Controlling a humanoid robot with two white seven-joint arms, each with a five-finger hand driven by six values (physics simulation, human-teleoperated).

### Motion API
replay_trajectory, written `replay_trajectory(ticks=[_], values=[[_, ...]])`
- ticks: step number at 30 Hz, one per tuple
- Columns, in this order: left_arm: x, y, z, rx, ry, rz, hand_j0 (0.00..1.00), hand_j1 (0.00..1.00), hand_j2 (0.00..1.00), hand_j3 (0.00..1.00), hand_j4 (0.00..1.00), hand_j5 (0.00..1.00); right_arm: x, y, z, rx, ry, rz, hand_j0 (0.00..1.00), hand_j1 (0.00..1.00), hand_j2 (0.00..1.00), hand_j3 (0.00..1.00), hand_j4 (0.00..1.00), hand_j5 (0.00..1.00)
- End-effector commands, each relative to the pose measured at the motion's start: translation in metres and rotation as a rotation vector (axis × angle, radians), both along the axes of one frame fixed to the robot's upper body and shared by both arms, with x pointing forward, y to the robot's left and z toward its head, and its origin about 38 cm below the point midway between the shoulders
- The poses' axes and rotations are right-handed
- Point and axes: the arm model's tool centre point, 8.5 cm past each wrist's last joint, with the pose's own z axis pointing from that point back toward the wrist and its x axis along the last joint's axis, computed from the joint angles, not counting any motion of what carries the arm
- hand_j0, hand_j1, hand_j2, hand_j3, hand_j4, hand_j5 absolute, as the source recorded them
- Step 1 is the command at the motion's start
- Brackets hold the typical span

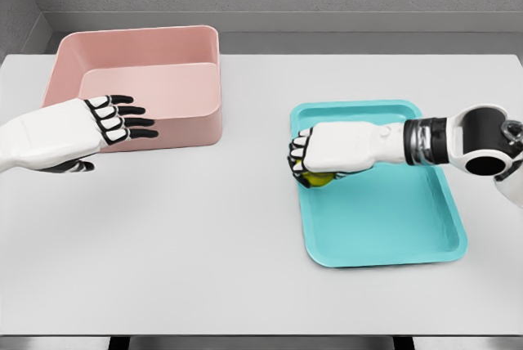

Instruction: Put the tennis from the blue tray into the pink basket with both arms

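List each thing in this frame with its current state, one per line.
tennis ball: over the blue tray's left edge, gripped by the right hand
right hand: shut on the ball
left hand: open, holding nothing, in front of the basket
pink basket: upright, nothing visible inside
blue tray: flat on the table

Bright even light, soft faint shadows, sharp render

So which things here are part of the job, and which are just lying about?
Job:
- ball, gripped by the right robot hand
- tray
- basket
- left robot hand, open beside the basket

Lying about:
- nothing; only the table under it all
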Motion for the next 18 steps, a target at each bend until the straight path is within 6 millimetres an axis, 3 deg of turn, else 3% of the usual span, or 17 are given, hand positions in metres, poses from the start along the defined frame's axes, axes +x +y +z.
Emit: replay_trajectory(ticks=[1,6,18], values=[[0.0,0.002,0.002,0.001,0.0,0.004,1.0,1.0,1.0,1.0,1.0,1.0,-0.003,0.017,0.001,0.02,-0.005,0.032,0.27,0.27,0.27,0.27,0.27,0.27],[0.0,0.003,0.004,-0.008,0.002,0.007,1.0,1.0,1.0,1.0,1.0,1.0,-0.002,0.045,0.008,0.032,-0.026,0.083,0.25,0.25,0.25,0.25,0.25,0.25],[0.0,0.005,0.005,-0.001,0.002,0.01,1.0,1.0,1.0,1.0,1.0,1.0,-0.008,0.116,0.001,0.07,-0.04,0.179,0.24,0.24,0.24,0.24,0.24,0.24]])
